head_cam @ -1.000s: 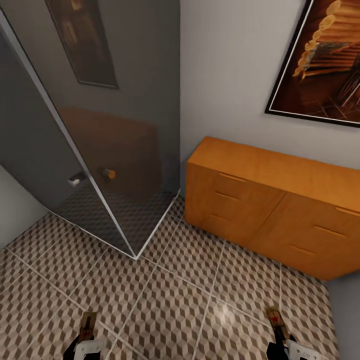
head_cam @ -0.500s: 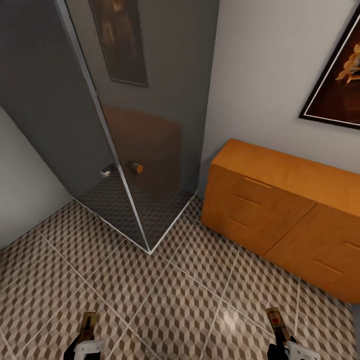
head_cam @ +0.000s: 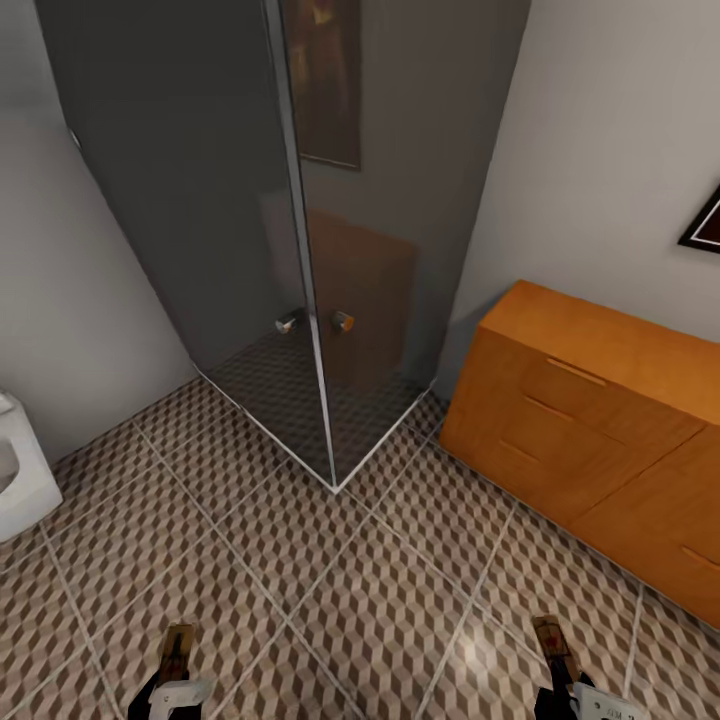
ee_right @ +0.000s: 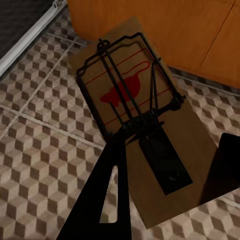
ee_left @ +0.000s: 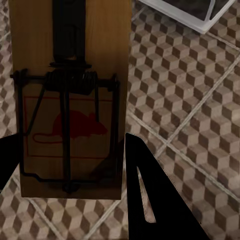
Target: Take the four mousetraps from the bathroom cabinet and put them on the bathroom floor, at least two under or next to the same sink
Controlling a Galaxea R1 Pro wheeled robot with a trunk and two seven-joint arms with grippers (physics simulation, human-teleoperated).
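**Q:** While the robot stands on the bathroom floor of brown, beige and white cube-patterned tiles [head_cam: 350, 590], what is each arm carrying?

**A:** Each carries a mousetrap. The left gripper [head_cam: 172, 690] has its jaws clamped on a flat tan wooden mousetrap with a dark wire spring and a red mouse print [ee_left: 70, 100]. The right gripper [head_cam: 575, 695] has its jaws clamped on a second tan wooden mousetrap of the same kind [ee_right: 132, 115]. Both boards jut forward over the tiles, off the floor.

**Q:** Where is everything else?

**A:** Take the wide orange-brown wooden cabinet with slim bar handles [head_cam: 590, 430] as the landmark. It stands against the wall ahead and to the robot's right, drawers closed. Just left of it is a grey glass shower enclosure with a pale metal frame [head_cam: 300, 250]. Far left of the cabinet, a white porcelain fixture [head_cam: 20, 480] shows at the edge; I cannot tell what it is. A dark framed picture corner [head_cam: 705, 225] hangs above the cabinet.

**Q:** What could go wrong from here?

**A:** My judgement: each trap seems held by one end only, so a sharp turn might swing it loose and drop it far from any sink. Mistaking that white fixture for the sink would also leave the traps misplaced. A wide swing could clip the glass.
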